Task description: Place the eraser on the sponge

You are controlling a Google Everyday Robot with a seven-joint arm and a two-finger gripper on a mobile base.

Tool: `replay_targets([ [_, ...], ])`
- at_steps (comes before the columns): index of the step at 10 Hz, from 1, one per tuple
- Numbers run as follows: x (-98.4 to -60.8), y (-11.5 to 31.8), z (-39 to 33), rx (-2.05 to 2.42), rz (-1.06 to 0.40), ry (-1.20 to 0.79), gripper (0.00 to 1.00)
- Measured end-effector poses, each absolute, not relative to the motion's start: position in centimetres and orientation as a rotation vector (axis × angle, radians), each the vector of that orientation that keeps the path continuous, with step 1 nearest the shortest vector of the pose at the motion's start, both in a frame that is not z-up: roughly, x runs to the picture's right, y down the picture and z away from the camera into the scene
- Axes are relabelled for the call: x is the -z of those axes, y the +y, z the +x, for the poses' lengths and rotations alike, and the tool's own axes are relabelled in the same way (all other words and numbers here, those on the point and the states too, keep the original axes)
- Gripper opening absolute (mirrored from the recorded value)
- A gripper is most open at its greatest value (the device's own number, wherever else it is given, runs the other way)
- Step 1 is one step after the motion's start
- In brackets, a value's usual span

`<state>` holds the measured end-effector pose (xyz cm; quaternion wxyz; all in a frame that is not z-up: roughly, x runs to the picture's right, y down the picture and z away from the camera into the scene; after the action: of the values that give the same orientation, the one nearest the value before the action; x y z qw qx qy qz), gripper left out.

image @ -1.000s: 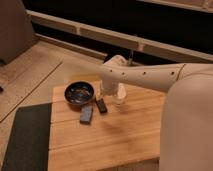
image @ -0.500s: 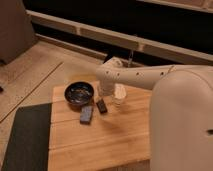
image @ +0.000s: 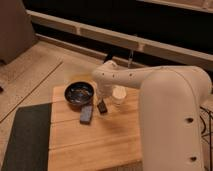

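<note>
The eraser point(image: 102, 106) is a small black block lying on the wooden table point(image: 95, 145), just right of the sponge point(image: 86, 114), a flat blue-grey pad. The two lie side by side, close together, with the eraser not on the sponge. My white arm reaches in from the right and bends down over them. The gripper point(image: 103, 97) hangs directly above the eraser, very near it, mostly hidden by the arm's wrist.
A dark round bowl point(image: 79, 93) sits behind the sponge near the table's far left corner. A pale cup point(image: 119, 94) stands right of the gripper. A dark floor mat point(image: 25, 137) lies left of the table, and a low wall runs behind.
The arm has swung further left and fills more of the right side. The gripper has come lower over the eraser. The eraser, sponge, bowl and cup have not moved.
</note>
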<state>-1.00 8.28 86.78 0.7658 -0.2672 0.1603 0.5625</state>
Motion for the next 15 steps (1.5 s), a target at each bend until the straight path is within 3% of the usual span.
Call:
replay_targets([
  [15, -89.3, 9.2, -1.0, -1.181, -0.589, 0.348, 0.65],
])
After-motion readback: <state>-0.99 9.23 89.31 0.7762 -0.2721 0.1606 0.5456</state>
